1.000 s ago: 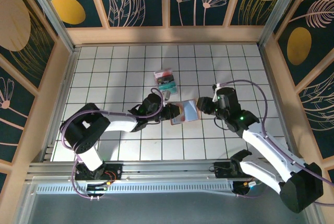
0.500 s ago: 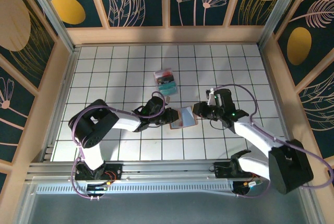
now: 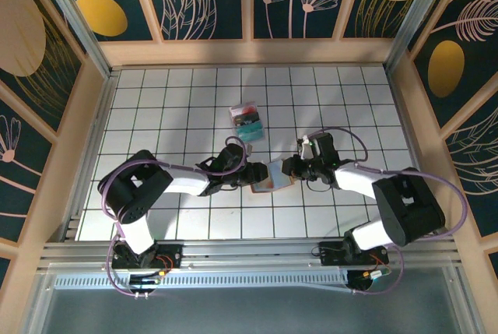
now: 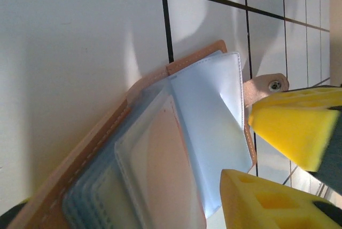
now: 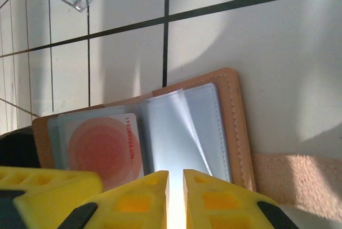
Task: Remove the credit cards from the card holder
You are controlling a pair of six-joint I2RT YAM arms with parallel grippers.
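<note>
Compared with a second earlier, the card holder (image 3: 272,175) sat slightly nearer the arm bases and looked flatter on the desk (image 3: 171,108), while the right arm had folded in close to it. It lay open near the middle of the desk, between the two arms, with its long axis running roughly left to right. The left gripper (image 3: 250,174) was at its left end and the right gripper (image 3: 289,169) at its right end, so neither arm was clearly the nearer. In the right wrist view the card holder (image 5: 160,127) spread just above the right gripper (image 5: 176,178), whose jaws were closed to a narrow slit at its near edge. Whether a clear sleeve was caught there could not be told. A card with an orange disc (image 5: 101,146) lay up and to the left of those jaws. It carried a line of small red print that was too fine to read with confidence. In the left wrist view the left gripper (image 4: 238,146) had its jaws well apart around a sleeve corner and gripped nothing. A teal pack (image 3: 247,120) lay apart, farther back, with no readable brand.
</note>
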